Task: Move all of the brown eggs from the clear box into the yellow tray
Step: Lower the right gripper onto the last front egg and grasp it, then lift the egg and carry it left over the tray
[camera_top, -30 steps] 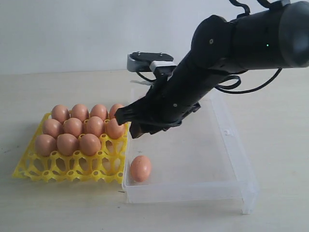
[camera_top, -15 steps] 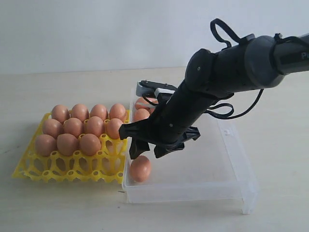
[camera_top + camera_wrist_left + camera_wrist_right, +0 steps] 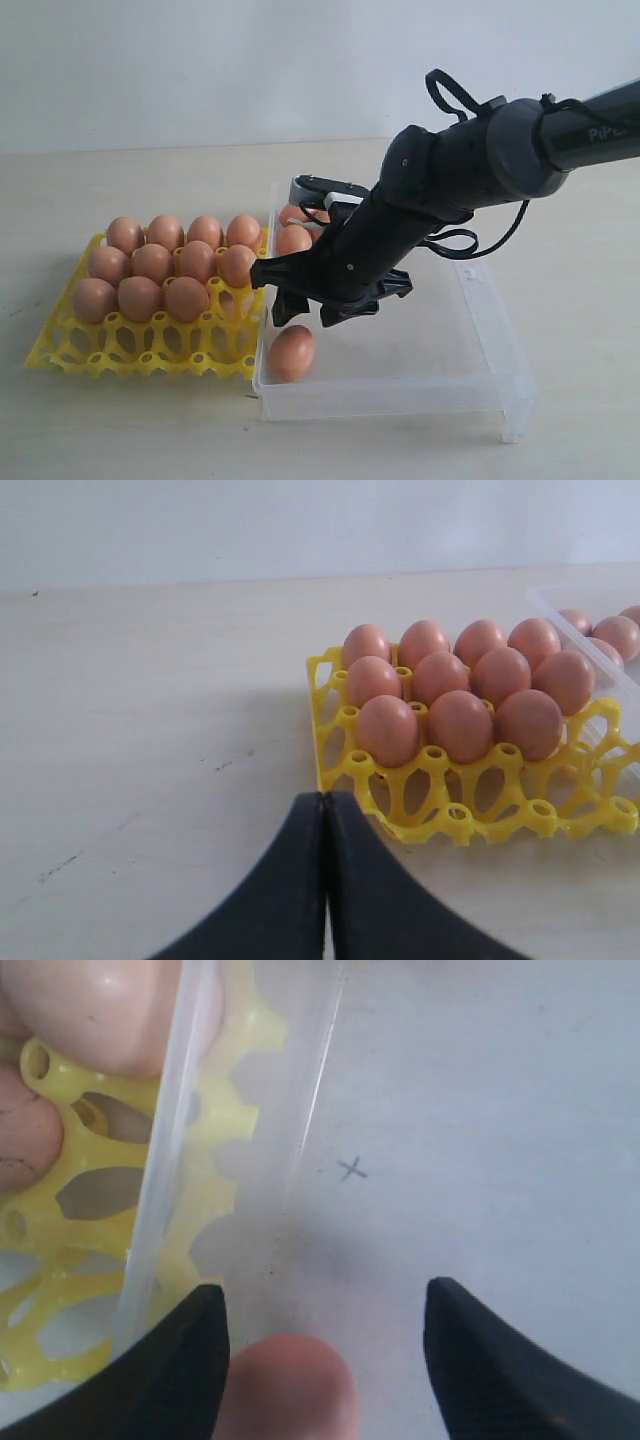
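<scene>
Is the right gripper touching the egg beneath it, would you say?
Cannot tell: right wrist view has the egg between open fingers, no clear gap at one.

Light on the desk (image 3: 120,430) is bright, even and diffuse, and every shadow is soft. Pale highlights on top of the brown eggs (image 3: 152,262) tell you the source is overhead. There's faint shade under the yellow tray (image 3: 130,352) and the clear box (image 3: 400,398) on the desk's near-edge side, and a dull sheen on the black arm (image 3: 500,150). Your exterior view is slightly soft. The left wrist view is sharp on the tray, with the left gripper (image 3: 325,815) crushed to a black silhouette. The right wrist view is too close and blurred. The clear box wall washes out to a pale streak, and the nearest egg (image 3: 285,1385) and right gripper (image 3: 325,1315) are out of focus.
</scene>
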Robot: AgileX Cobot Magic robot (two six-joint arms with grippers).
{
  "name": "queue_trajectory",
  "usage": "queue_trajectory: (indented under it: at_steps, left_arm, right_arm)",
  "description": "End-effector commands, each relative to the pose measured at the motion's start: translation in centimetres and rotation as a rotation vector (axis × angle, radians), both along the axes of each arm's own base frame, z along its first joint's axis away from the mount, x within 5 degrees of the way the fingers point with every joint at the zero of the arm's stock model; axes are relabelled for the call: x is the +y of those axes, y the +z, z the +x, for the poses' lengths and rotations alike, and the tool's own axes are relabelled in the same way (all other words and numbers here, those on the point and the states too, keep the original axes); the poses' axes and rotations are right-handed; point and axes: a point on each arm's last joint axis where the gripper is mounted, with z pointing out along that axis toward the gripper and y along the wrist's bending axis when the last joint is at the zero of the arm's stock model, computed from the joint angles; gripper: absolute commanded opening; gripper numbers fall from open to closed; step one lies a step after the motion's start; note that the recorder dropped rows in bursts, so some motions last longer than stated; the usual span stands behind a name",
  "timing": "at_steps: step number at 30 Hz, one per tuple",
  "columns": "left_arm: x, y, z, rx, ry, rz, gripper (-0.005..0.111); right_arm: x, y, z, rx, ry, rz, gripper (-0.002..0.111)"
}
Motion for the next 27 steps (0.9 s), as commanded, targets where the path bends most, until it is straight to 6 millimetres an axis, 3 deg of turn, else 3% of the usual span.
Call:
queue_trajectory:
  at_steps: [1,13,20,27]
  left_arm:
    - [0.0,0.2,0.0,-0.019,0.003,-0.001,0.000]
    - [0.0,0.2,0.0,-0.019,0.003,-0.001,0.000]
    - [0.0,0.2,0.0,-0.019,0.003,-0.001,0.000]
    - [0.0,0.2,0.0,-0.019,0.003,-0.001,0.000]
  right_arm:
    - [-0.2,-0.2,0.2,-0.003,-0.015,0.001,0.054]
    - [-0.1,-0.7,-0.8,0.089,0.062,-0.001,0.054]
    - [-0.1,-0.7,-2.0,0.155,0.234,-0.008,0.054]
    - [-0.1,-0.7,-1.7,0.123,0.219,-0.009,0.052]
